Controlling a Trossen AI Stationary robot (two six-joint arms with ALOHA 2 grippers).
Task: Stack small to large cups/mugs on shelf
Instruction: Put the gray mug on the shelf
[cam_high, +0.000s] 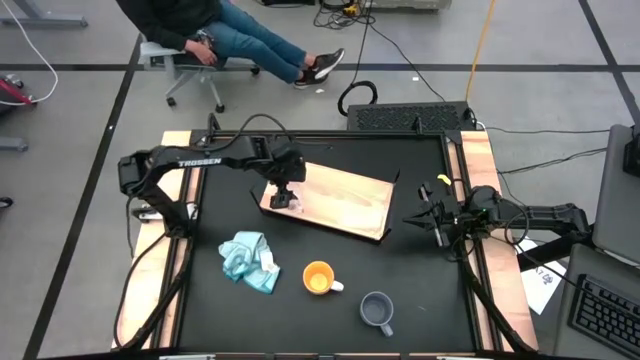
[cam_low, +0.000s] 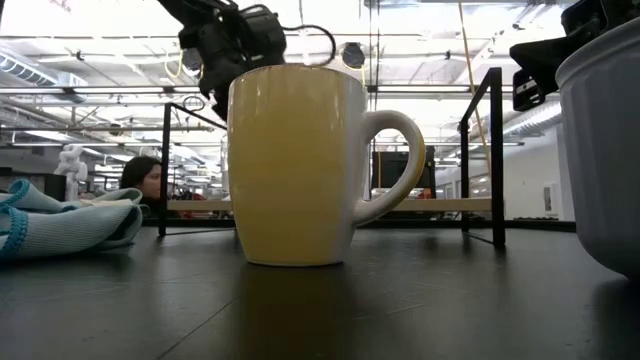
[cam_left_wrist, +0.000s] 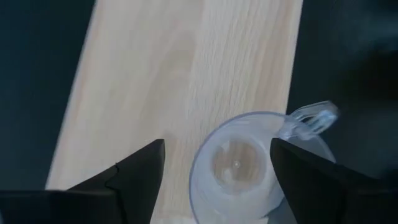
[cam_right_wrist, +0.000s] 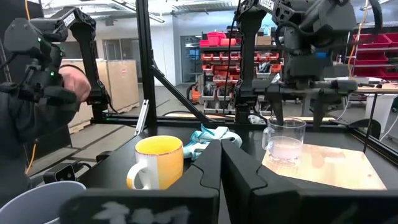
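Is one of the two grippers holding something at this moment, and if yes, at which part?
Nothing is held. The left gripper is open, its fingers on either side of one wall of the glass cup on the wooden board, not touching it. The right gripper is empty.

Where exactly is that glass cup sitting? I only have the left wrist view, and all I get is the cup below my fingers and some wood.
Observer: The glass cup stands upright on the wooden board, at the board's left end, near its edge.
Operator: Am I gripping it?
Observer: No. The left gripper hangs over the cup with one finger over the mouth and the other outside the rim, clear of the glass.
Operator: Where are the other mugs?
Observer: Both are off the board, on the black tabletop: the orange mug in the middle, the grey-blue mug to its right.
Operator: And the right arm?
Observer: The right gripper waits just past the board's right end, holding nothing.
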